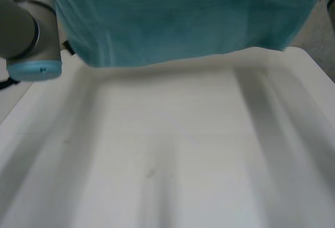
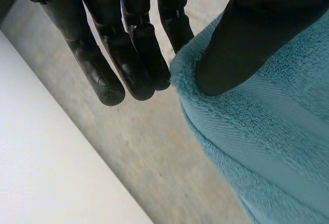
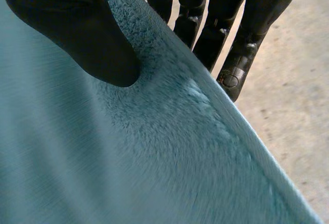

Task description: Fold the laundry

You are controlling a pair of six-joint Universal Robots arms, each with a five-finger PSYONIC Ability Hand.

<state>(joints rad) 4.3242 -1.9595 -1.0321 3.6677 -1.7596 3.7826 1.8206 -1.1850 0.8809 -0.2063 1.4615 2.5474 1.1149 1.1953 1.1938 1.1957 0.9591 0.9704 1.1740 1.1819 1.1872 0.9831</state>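
A teal towel [image 1: 183, 19] hangs lifted over the far edge of the white table [image 1: 167, 149], its lower hem just above the tabletop. In the left wrist view my left hand [image 2: 247, 44] pinches a corner of the towel [image 2: 267, 147], thumb on the near face and straight fingers [image 2: 133, 70] behind the edge. In the right wrist view my right hand [image 3: 77, 34] pinches the towel [image 3: 128, 157] along its edge, thumb pressed into the pile and fingers [image 3: 236, 54] behind it. The towel's upper part is hidden past the frame.
My left arm's grey joint with its light-blue cap [image 1: 26, 29] stands at the table's far left. Beyond the table edge [image 2: 41, 172] lies bare speckled floor [image 2: 154, 147], also under the right hand [image 3: 293, 106].
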